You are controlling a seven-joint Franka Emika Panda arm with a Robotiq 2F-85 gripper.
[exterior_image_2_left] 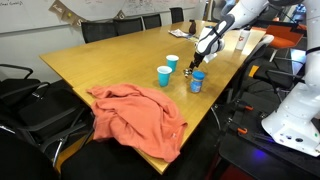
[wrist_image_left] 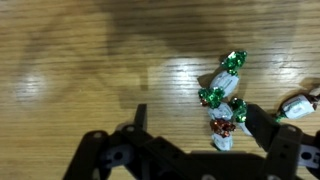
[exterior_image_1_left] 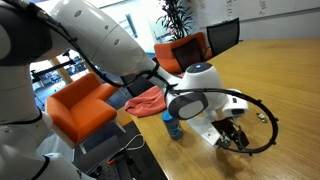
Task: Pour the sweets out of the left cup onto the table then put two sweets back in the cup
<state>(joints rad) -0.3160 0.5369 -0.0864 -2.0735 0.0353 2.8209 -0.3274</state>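
Hovering our gripper (wrist_image_left: 193, 112), jaws apart, over sweets (wrist_image_left: 222, 98) on the table (wrist_image_left: 70, 70) | we should centre one sweet between the jaws before closing.

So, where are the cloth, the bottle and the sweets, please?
Cloth (exterior_image_2_left: 135, 115): in an exterior view, middle of the fabric.
Bottle (exterior_image_2_left: 196, 84): in an exterior view, its blue body.
Sweets (wrist_image_left: 212, 97): wrist view, green wrapper in the middle of the group.

Orange armchairs (exterior_image_1_left: 80, 105), black office chairs (exterior_image_2_left: 25, 100), potted plant (exterior_image_1_left: 178, 15), white wall (exterior_image_2_left: 110, 8).
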